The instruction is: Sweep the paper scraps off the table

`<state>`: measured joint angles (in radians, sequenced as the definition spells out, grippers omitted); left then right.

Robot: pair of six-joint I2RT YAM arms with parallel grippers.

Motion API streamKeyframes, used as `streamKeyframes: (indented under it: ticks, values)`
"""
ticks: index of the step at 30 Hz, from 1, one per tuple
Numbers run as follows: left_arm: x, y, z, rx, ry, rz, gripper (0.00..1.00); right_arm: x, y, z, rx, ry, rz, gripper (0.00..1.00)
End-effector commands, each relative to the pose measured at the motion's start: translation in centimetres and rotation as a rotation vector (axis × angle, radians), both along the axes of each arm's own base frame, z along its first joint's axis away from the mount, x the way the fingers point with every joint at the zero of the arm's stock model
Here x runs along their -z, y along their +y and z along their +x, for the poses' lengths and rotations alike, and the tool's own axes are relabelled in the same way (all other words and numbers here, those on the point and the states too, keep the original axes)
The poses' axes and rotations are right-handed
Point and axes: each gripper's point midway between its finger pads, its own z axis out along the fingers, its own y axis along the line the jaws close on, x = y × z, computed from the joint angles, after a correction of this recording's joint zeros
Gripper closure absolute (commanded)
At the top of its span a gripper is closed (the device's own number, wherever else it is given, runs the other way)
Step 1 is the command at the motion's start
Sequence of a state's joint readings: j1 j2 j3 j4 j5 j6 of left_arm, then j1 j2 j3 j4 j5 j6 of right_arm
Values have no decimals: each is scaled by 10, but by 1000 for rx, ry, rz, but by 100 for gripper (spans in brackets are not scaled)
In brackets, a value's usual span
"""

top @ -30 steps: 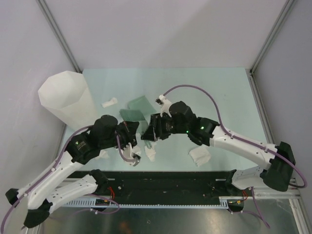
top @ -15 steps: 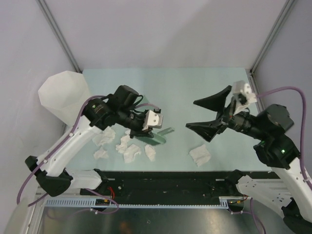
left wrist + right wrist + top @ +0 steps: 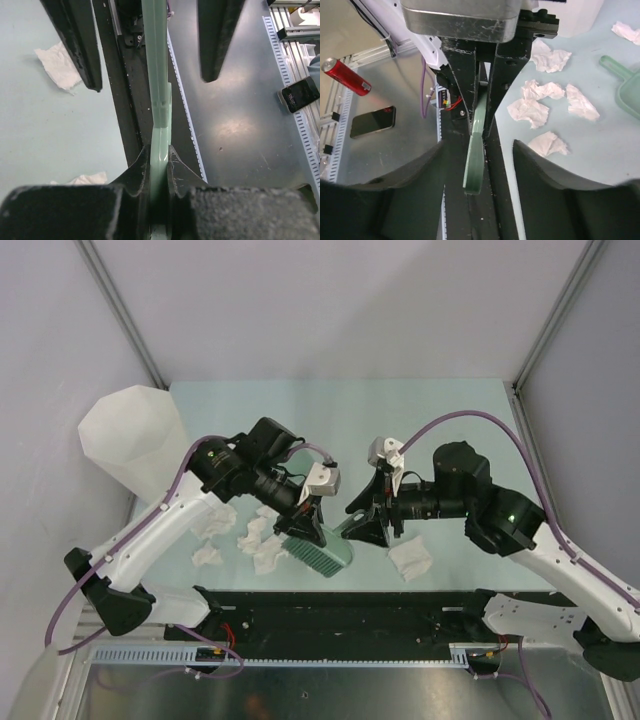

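Between the fingers of my left gripper [image 3: 159, 157], a green brush [image 3: 322, 552] is pinched tight by its handle. My right gripper [image 3: 477, 145] stands open astride the handle's free end, seemingly not touching it. Paper scraps [image 3: 268, 560] lie on the table [image 3: 420, 420] near its front edge.

Both arms are crowding the middle of the top view, with the left gripper [image 3: 305, 524] and the right gripper [image 3: 366, 522] standing together at the brush [image 3: 320, 552]. Paper scraps [image 3: 240, 538] are littering the lower left, and the bin [image 3: 130, 435] is blocking the upper left. The table [image 3: 400, 415] is lying open across the upper centre and right.
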<state>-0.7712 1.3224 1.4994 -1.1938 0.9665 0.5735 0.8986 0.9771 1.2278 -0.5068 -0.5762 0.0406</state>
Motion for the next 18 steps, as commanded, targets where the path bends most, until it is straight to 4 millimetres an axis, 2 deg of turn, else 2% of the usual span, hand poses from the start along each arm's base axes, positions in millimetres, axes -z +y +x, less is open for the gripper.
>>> streamKeyframes:
  ticks: [1, 3, 4, 5, 8, 9, 10, 11, 12, 13, 14, 15, 16, 17, 18]
  values:
    - [-13, 0, -8, 16, 21, -54, 100, -7, 3, 1, -7, -18, 14, 54]
    - [-13, 1, -7, 9, 4, -52, 100, -9, 3, -1, -18, -15, 21, 71]
    - [-12, 2, -6, 7, -3, -51, 100, -9, 4, -1, -14, -11, 22, 91]
    - [-12, 3, -6, 4, -3, -51, 100, -9, 4, 0, -4, -9, 21, 100]
    - [-12, 3, -4, -6, -13, -43, 100, -11, 2, 6, 39, -4, 27, 100]
    - [-7, 1, 6, -39, -43, -14, 99, -14, 0, 9, 70, -11, 33, 100]
    - [-6, 1, 12, -87, -38, 17, 69, -15, -2, 16, 118, -14, 33, 100]
    - [-4, -2, 29, -149, -83, 35, 1, -12, -12, 39, 269, -18, 16, 100]
    - [-3, -3, 45, -228, -124, 56, 0, -14, -24, 56, 401, -16, 16, 100]
    - [1, 7, 82, -447, -217, 135, 0, -10, -41, 78, 574, 6, 4, 100]
    - [-13, 4, 113, -571, -317, 90, 0, 3, -87, 116, 913, 0, -64, 100]
    - [-18, 10, 132, -661, -386, 94, 0, 11, -112, 130, 1078, 48, -65, 100]
    - [-23, 28, 162, -797, -518, 145, 0, 14, -134, 136, 1189, 49, -68, 100]
    - [-30, 32, 177, -855, -576, 144, 0, 15, -154, 142, 1290, 35, -68, 100]
    - [-33, 38, 189, -895, -627, 177, 0, 21, -163, 145, 1331, 37, -61, 100]
